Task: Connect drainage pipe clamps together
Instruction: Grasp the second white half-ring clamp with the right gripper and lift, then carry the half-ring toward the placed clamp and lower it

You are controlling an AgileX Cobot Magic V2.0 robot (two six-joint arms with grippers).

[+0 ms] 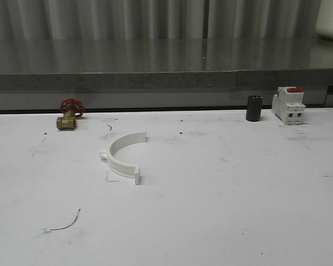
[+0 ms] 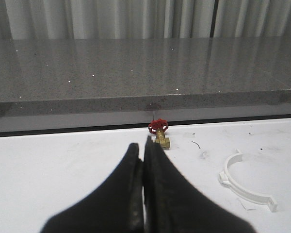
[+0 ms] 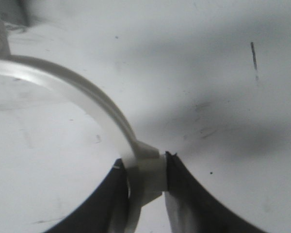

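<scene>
Presently on the white desk [image 1: 222, 199]: one clamp half [image 1: 122, 154], white plastic, lying flat with its arc bulging toward the valve [image 1: 68, 115] side and its open side facing away from it. It sits just in front of the valve, nearer the camera in the front view, and apart from it. One flanged tab at each end; a small lug on the outer curve.

Valve: brass body, red handwheel, at the desk's back edge. Seen also from the left wrist, beyond the fingertips.

Cylinder [image 1: 254, 108]: dark, upright, at the back edge, well apart from the valve on the far side of the clamp half.

Breaker [image 1: 288, 105]: white with a red switch, just beside the cylinder, farther still from the valve.

Left gripper [image 2: 144, 148]: black fingers pressed together, nothing between them, pointing toward the valve. The clamp half [image 2: 245, 182] lies off to one side of it, untouched.

Right gripper [image 3: 146, 172]: clamped on a second clamp half [image 3: 87, 99], white, seized at its end by the flanged tab. Its arc curves away over the desk; it does not touch the surface.

Grey stone ledge [image 1: 155, 66] behind the valve, with pale curtains [image 1: 127, 16] above it.
</scene>
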